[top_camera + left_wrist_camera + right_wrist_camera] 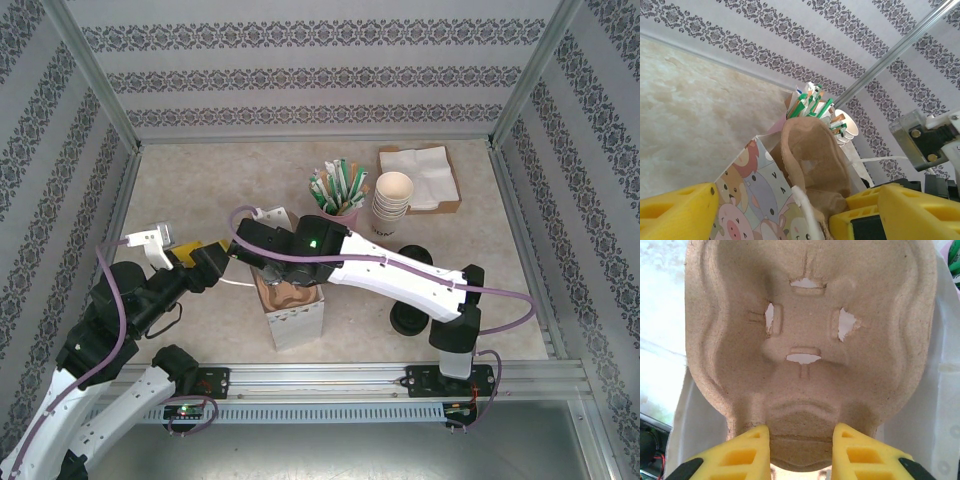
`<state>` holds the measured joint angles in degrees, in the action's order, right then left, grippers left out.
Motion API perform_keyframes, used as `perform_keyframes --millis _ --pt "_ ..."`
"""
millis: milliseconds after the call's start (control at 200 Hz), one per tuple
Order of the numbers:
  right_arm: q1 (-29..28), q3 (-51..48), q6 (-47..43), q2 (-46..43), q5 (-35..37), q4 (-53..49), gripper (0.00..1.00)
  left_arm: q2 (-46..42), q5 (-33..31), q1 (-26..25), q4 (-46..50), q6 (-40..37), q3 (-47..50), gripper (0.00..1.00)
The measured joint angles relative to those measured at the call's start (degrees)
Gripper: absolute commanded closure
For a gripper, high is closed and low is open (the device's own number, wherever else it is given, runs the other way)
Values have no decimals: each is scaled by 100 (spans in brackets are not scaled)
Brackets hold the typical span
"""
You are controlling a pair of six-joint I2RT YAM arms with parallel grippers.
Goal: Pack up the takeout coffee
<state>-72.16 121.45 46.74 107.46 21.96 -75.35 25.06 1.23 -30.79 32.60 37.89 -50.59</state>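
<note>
From above, one printed bag (300, 325) stands on the bench (200, 180) with one pulp tray (288, 292) upright inside it. The right gripper (268, 268) is at the tray's top, and the left gripper (203, 256) hovers just left of the bag. Behind them, one pink cup (345, 212) holds a bunch of sticks (335, 185), beside one stack (393, 205) of cream cups and one box (447, 207) of napkins (415, 165). The coffee (408, 322) sits on the bench right of the bag, partly hidden by the right arm. One black lid (413, 254) lies behind that arm. In the left wrist view, the left gripper's jaws stand wide apart, with bag and tray ahead between them. In the right wrist view, the right gripper is clamped on the tray's edge, and one cup well with four slits faces the camera.
</note>
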Motion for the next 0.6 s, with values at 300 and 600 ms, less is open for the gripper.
perform_keyframes --millis 300,600 --pt "197 4 -17 157 -258 -28 73 68 2 0 -2 -20 0 17" --pt "343 160 -114 317 -503 -33 74 140 0 0 -2 -24 13 17"
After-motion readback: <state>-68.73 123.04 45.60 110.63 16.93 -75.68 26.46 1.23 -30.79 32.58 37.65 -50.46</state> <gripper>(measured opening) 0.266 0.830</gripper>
